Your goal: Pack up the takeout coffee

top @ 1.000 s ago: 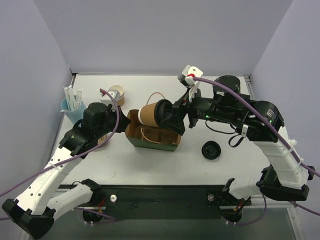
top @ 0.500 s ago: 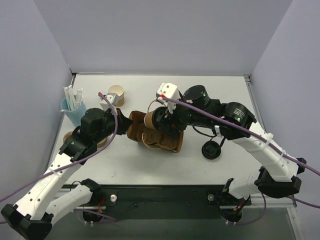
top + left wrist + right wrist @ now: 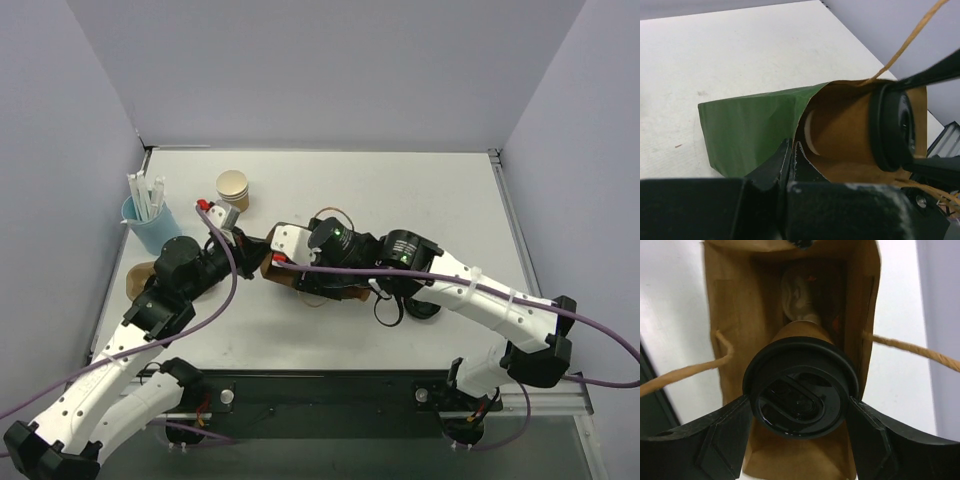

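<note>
inside mouth of green bag (image 3: 750, 125), takeout coffee (image 3: 840, 125) sits partway in, my right hand (image 3: 800, 427) clamping its lid (image 3: 800, 390) rim. left hand (image 3: 791, 159) pinched shut on bag edge. risk: lid pops off under squeeze, or cup rolls out of tipped bag.

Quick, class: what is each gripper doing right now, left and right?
Left gripper: closed, pinching the rim of the green bag.
Right gripper: gripping the takeout coffee by its lid.

Blue cup (image 3: 150, 225) holding white straws (image 3: 145, 193) at table's (image 3: 420, 180) left edge; lidless tan paper cup (image 3: 233, 187) nearby, upright.
</note>
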Controlling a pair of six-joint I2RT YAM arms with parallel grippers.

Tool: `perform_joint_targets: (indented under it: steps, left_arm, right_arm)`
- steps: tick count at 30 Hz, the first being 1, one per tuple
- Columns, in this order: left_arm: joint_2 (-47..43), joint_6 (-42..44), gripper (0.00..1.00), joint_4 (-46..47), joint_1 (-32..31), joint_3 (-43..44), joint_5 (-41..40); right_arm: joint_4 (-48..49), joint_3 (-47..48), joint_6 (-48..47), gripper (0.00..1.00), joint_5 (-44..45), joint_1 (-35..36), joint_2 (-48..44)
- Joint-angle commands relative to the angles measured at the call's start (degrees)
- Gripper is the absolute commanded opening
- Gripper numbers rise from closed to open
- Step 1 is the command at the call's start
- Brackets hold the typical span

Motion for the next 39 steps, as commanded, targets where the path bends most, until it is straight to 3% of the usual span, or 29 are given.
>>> perform_joint_targets:
  steps: [1,16,23,32,39]
  left_arm:
    - [-0.88,2.45,0.0,5.41,-0.24,-2.24,5.05]
    - [-6.68,2.64,0.0,3.38,-0.24,-7.78,6.55]
    - [-9.05,5.71,0.0,7.15,-0.16,-11.21,-3.54]
    - [-5.63,5.71,0.0,13.57,0.28,-10.68,-0.75]
    - [-5.18,-2.27,0.0,16.3,0.72,-10.94,-0.4]
  right_arm:
    - [5.98,-8.59,-6.84,0.4,11.52,2.44,-0.29]
    - [20.66,-24.25,-8.6,0.37,13.11,1.31,-3.28]
    - [21.99,-20.31,-8.87,0.37,10.13,-1.68,-3.2]
    - [24.18,-20.82,-14.41,0.36,9.07,-5.99,-1.35]
    - [27.87,-22.05,-17.39,0.36,10.31,-6.25,-0.12]
